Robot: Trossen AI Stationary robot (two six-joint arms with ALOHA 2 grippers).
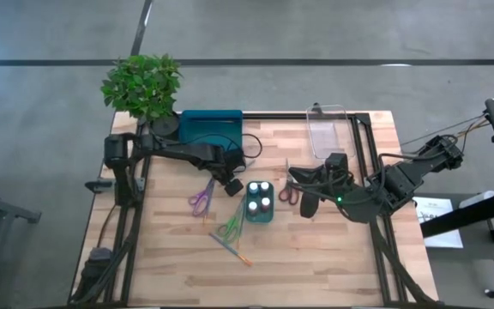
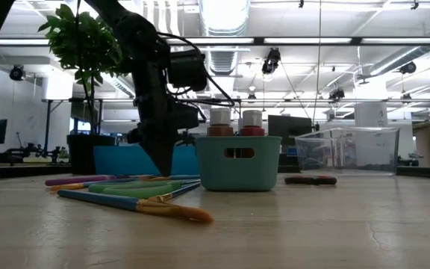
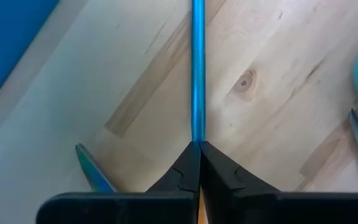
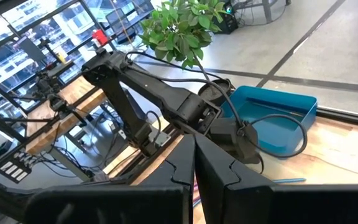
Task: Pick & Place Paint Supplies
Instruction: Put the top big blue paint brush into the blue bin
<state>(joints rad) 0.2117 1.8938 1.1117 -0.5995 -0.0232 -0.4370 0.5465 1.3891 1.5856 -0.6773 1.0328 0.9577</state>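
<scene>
High view: wooden worktop (image 1: 333, 257) on grey floor; beside the teal caddy (image 1: 260, 215) holding four pots (image 1: 260, 196) lie three scissors and several brushes. Left wrist view: left tool (image 3: 199, 146) pinches a blue brush (image 3: 197, 68). Right wrist view: right tool (image 4: 194, 140) pressed together.

Even, diffuse light falls from above; in the low view long ceiling strip lights (image 2: 222, 15) glare white, leaving the left arm (image 2: 155, 97) a near-black silhouette. The tabletop (image 1: 316, 249) in the high view is evenly bright, with only soft, short shadows under the arms. In the left wrist view the blue brush handle (image 3: 197, 68) running straight ahead of the closed jaws is slightly soft, and the jaws themselves are dark. The near tabletop in the low view is blurred.
</scene>
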